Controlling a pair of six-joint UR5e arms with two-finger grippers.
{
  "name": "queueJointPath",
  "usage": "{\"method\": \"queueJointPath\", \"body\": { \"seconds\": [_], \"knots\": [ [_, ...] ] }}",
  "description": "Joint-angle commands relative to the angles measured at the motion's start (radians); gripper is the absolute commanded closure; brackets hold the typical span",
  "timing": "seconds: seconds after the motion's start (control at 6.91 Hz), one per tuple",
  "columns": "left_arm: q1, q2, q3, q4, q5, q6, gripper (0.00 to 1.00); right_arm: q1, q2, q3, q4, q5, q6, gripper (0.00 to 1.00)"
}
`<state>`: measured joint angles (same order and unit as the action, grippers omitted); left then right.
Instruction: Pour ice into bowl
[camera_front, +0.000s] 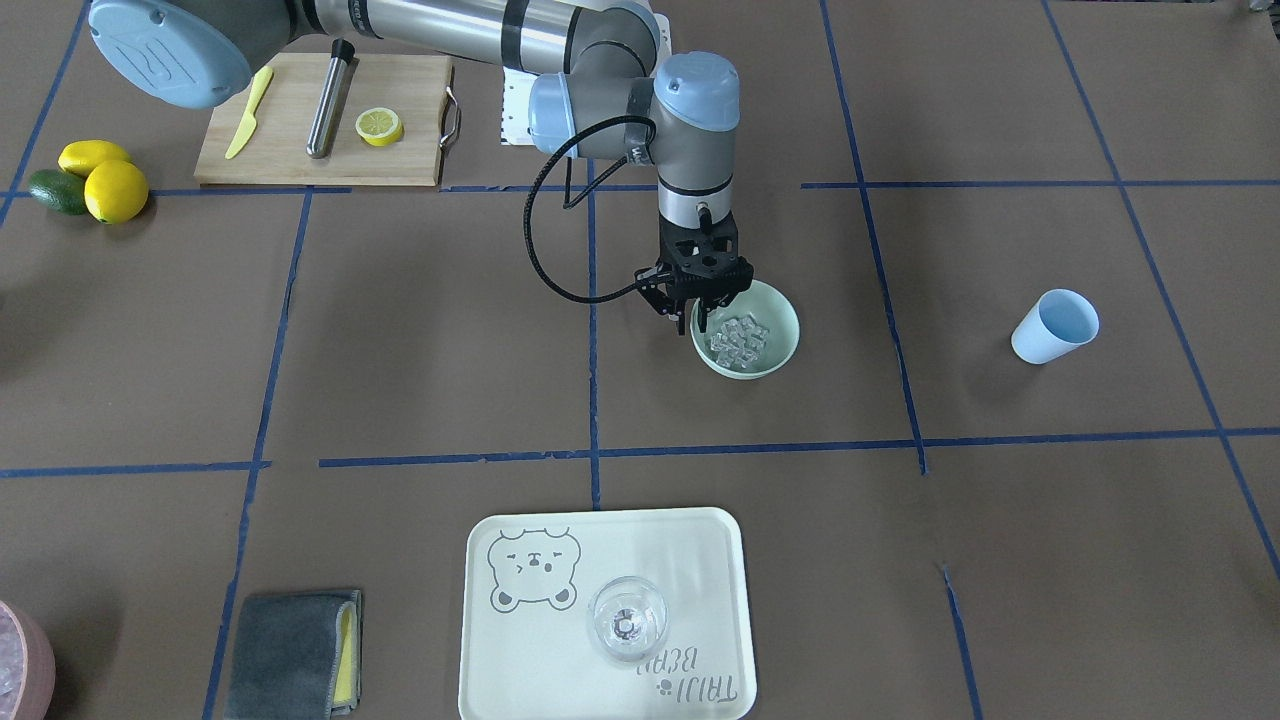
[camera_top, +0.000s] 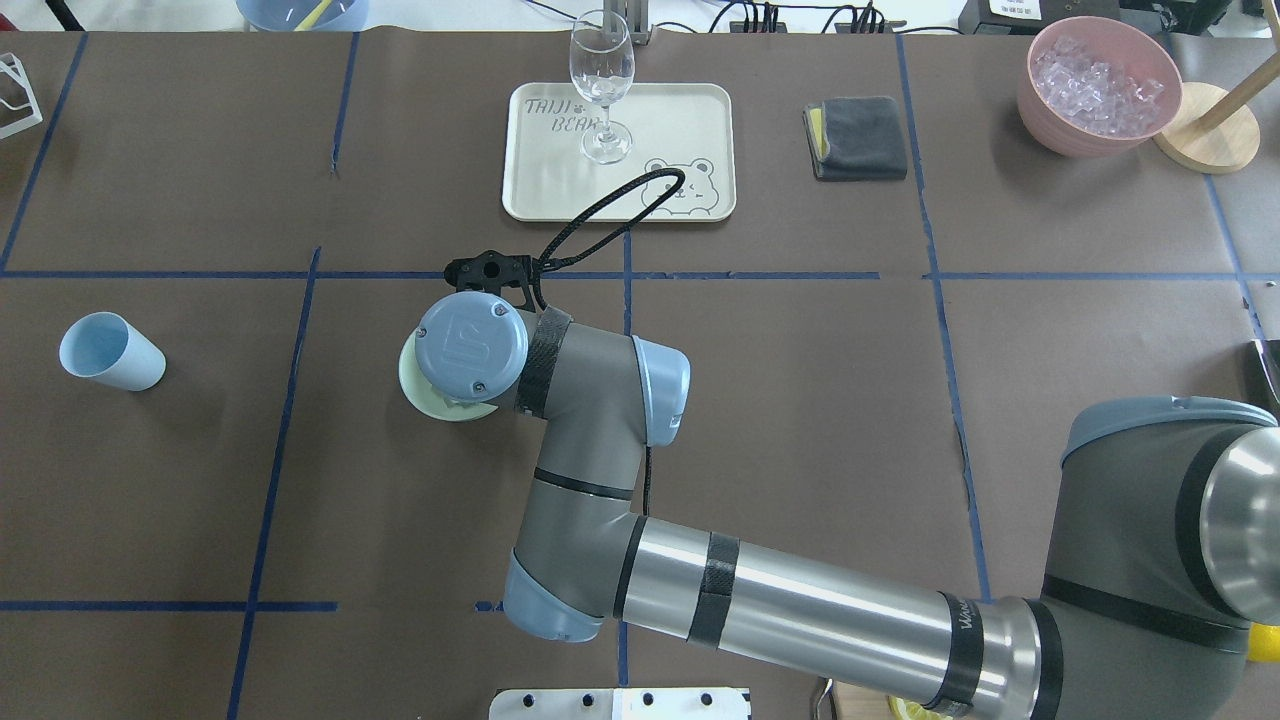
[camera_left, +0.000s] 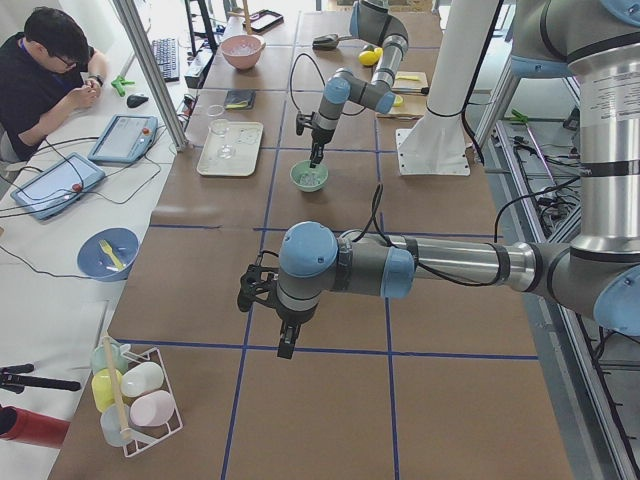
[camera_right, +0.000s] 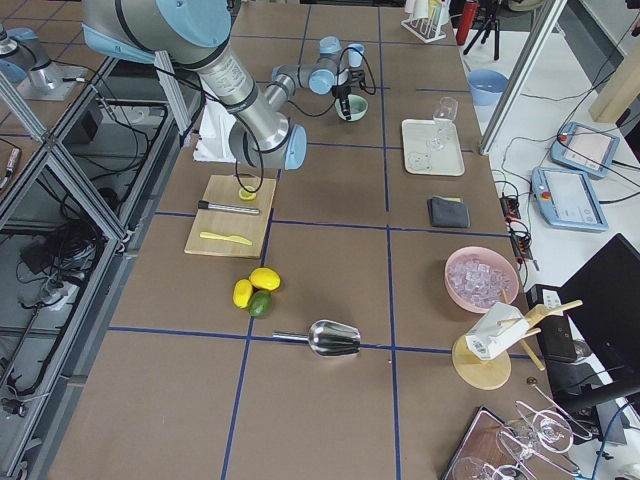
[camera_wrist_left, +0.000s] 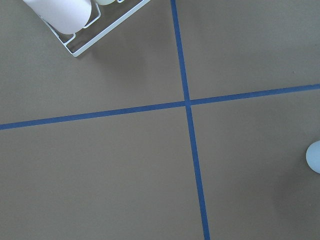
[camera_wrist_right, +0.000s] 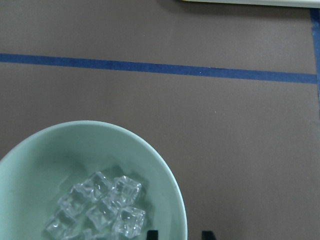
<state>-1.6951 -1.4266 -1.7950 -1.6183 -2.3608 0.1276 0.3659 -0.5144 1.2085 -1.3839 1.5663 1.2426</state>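
The pale mint-green bowl (camera_front: 775, 350) stands near the table's middle with several clear ice cubes (camera_front: 736, 336) in it; the right wrist view shows the bowl (camera_wrist_right: 75, 145) and the ice (camera_wrist_right: 100, 210) close up. My right gripper (camera_front: 697, 308) points down at the bowl's rim, partly closed, one fingertip (camera_wrist_right: 153, 235) inside the rim and the other outside, holding nothing. In the overhead view the wrist hides most of the bowl (camera_top: 415, 388). My left gripper (camera_left: 287, 347) hangs over bare table in the exterior left view only; I cannot tell whether it is open or closed.
A pale blue cup (camera_front: 1052, 327) stands upright, far from the bowl. A cream tray (camera_front: 520, 660) holds a clear glass (camera_front: 627, 620). A grey cloth (camera_front: 295, 655), a pink container of ice (camera_top: 1095, 85), a cutting board (camera_front: 290, 140) and lemons (camera_front: 115, 190) stand further off.
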Motion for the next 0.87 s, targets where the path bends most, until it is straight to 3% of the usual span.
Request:
{"method": "queueJointPath", "body": {
  "seconds": [0.0, 0.14, 0.43, 0.72],
  "knots": [
    [0.000, 0.001, 0.009, 0.000, 0.000, 0.000, 0.00, 0.033, -0.003, 0.025, 0.019, 0.068, -0.012, 1.00],
    [0.000, 0.002, 0.014, 0.000, 0.000, 0.000, 0.00, 0.095, -0.010, 0.069, 0.014, 0.198, -0.038, 1.00],
    [0.002, 0.014, 0.013, 0.003, -0.002, 0.000, 0.00, 0.216, -0.083, 0.175, 0.006, 0.338, -0.078, 1.00],
    [0.009, 0.012, 0.032, 0.041, 0.002, 0.000, 0.00, 0.383, -0.323, 0.380, -0.001, 0.514, -0.297, 1.00]
  ]
}}
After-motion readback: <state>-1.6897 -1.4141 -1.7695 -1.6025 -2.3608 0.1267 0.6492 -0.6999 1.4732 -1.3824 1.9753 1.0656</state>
